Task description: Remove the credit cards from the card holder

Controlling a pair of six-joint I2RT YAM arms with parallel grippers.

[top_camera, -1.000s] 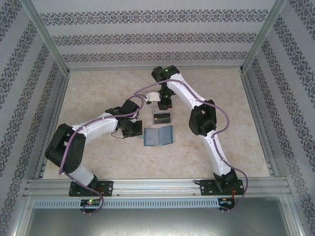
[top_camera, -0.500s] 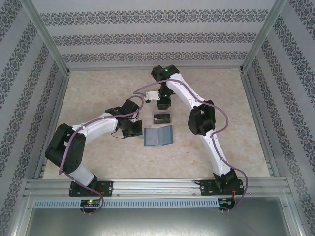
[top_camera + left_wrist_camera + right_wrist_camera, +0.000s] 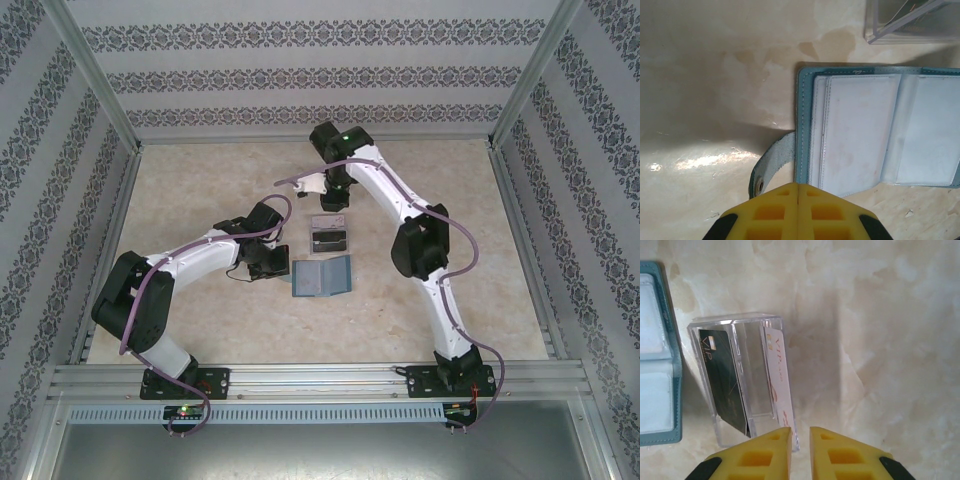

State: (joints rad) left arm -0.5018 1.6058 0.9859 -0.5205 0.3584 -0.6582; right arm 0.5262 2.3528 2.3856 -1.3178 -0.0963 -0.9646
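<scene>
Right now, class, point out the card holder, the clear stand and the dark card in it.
card holder (image 3: 860, 130): left wrist view, inner clear sleeve.
clear stand (image 3: 735, 320): right wrist view, top rim.
dark card (image 3: 722, 380): right wrist view, middle of its face.

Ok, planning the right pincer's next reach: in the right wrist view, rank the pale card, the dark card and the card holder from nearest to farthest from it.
1. Pale card, in the clear box's right side, just ahead of the right pincer.
2. Dark card, in the box's left side.
3. Card holder, far left, outside the box.
</scene>
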